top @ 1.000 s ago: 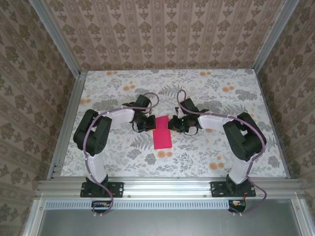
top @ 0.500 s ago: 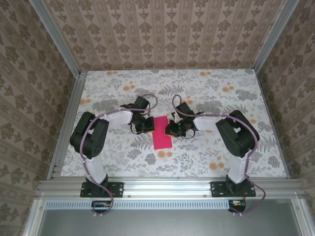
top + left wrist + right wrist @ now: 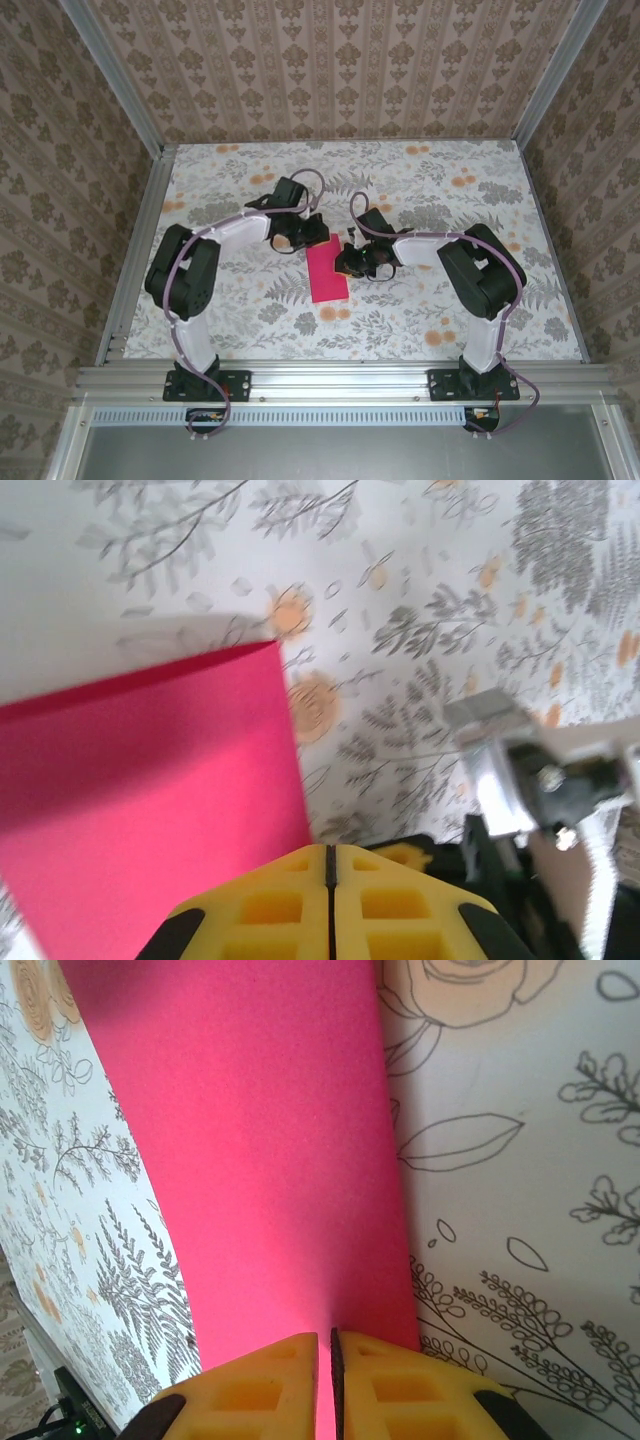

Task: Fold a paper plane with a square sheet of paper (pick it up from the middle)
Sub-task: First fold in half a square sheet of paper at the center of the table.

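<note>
We are judging the half-fold in hand: right gripper [image 3: 324, 1340] jaws are slightly open at the edge of the thin magenta-pink paper sheet [image 3: 328, 270]; left gripper [image 3: 330, 852] jaws are sitting closed, seemingly empty. Next calls for pressing the crease flat.

Matt magenta sheet of paper [image 3: 260, 1160], smooth floral-print tablecloth [image 3: 420, 310], dull aluminium frame [image 3: 340, 380]

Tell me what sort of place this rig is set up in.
Probably a lab test booth dressed up as a home: an aluminium frame boxes in the workspace, the walls carry patterned wallpaper, and a floral tablecloth covers the work surface.
</note>
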Tool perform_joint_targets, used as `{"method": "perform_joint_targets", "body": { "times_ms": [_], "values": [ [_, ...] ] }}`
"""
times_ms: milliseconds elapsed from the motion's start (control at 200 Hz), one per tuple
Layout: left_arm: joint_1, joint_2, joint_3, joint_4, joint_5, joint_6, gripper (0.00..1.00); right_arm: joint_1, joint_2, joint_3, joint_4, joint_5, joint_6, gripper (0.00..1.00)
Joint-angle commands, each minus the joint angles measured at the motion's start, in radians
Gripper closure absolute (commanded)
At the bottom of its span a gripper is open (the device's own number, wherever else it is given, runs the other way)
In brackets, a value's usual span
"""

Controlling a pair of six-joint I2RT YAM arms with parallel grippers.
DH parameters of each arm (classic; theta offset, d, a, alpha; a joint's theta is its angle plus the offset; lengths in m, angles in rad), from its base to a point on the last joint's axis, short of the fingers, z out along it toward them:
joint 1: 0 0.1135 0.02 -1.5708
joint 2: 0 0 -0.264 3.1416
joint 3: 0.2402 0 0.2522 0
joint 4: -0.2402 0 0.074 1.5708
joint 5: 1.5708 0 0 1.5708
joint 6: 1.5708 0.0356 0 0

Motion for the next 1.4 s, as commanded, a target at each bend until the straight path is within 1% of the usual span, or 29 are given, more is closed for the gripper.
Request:
{"method": "perform_joint_targets", "body": {
  "times_ms": [0,305,465,695,1055,1260,1395],
  "values": [
    [-0.012,0.068,0.051,0.022,0.049,-0.018,0.92,-0.005,0.024,-0.014,0.024,-0.01,0.015,0.86],
    [-0.013,0.176,0.125,0.015,0.03,-0.025,0.96,-0.008,0.021,-0.03,0.035,-0.019,0.017,0.87],
    [-0.008,0.203,0.124,-0.02,-0.019,0.005,0.98,-0.01,0.013,-0.036,0.032,-0.022,0.014,0.87],
    [0.004,0.216,0.098,-0.035,-0.049,0.042,0.99,-0.011,-0.006,-0.077,0.041,-0.068,0.009,0.87],
    [0.019,0.24,0.077,-0.035,-0.073,0.051,0.99,-0.008,-0.081,-0.21,0.042,-0.148,0.001,0.86],
    [0.019,0.245,0.076,-0.035,-0.074,0.05,0.99,0.001,-0.134,-0.284,0.014,-0.164,-0.016,0.86],
    [0.02,0.244,0.077,-0.035,-0.073,0.051,0.99,0.004,-0.164,-0.301,-0.029,-0.148,-0.032,0.86]
  ]
}}
